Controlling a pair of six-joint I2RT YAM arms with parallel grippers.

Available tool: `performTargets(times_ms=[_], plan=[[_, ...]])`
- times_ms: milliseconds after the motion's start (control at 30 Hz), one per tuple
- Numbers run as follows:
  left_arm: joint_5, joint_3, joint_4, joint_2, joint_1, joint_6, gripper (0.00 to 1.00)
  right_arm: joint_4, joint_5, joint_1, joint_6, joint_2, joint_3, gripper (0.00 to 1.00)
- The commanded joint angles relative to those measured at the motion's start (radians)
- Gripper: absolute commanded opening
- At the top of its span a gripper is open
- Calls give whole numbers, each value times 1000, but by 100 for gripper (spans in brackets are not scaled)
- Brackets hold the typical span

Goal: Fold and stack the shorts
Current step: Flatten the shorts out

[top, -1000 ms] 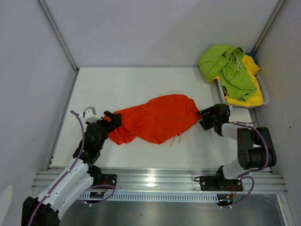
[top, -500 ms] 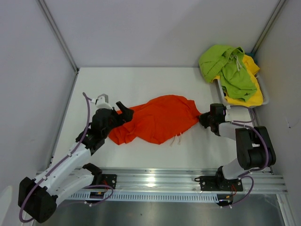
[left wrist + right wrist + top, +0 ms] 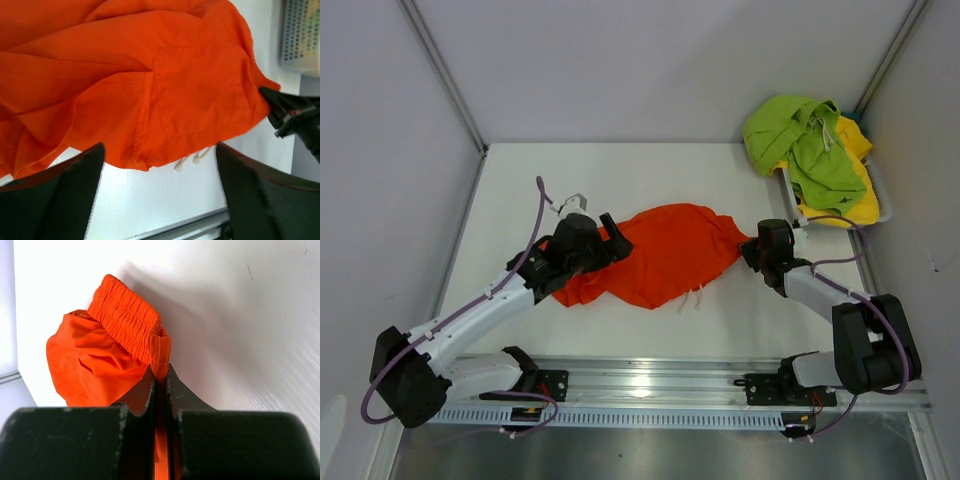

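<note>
The orange shorts [image 3: 655, 255] lie crumpled in the middle of the table, white drawstrings [image 3: 695, 296] at their near edge. My left gripper [image 3: 618, 243] hovers over their left part, open; in the left wrist view the cloth [image 3: 150, 75] spreads beyond the wide-apart fingers [image 3: 75, 185], with nothing between them. My right gripper [image 3: 752, 250] is shut on the elastic waistband at the shorts' right corner; the right wrist view shows orange fabric [image 3: 100, 350] pinched between the pads [image 3: 145, 390]. Lime green shorts [image 3: 800, 140] lie heaped over yellow shorts [image 3: 860, 208] at the back right.
A white basket [image 3: 882, 205] at the back right holds the green and yellow shorts, which spill over its rim. Grey walls close in the table on the left, back and right. A metal rail [image 3: 650, 380] runs along the near edge.
The left arm has swung right, from the shorts' left end to above their left half. The right gripper has shut on the waistband corner.
</note>
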Motion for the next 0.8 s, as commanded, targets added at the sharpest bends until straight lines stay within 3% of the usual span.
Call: performTargets(times_ms=[0,167,267,467,767], plan=[[-69,-5,-33,-11,32,-75,98,-9,55,8,-19,-31,18,0],[143,-120,184,33,94,-1,99,1,53,21,-28,-30,19,0],[179,-27,138,142,79,45,98,1,61,28,-33,-30,19,0],[15,137,-50,298,11,53,99,1,78,42,-47,-30,15,0],[-71,312,-191,501,-33,0,95,-1,113,62,-73,-39,12,0]])
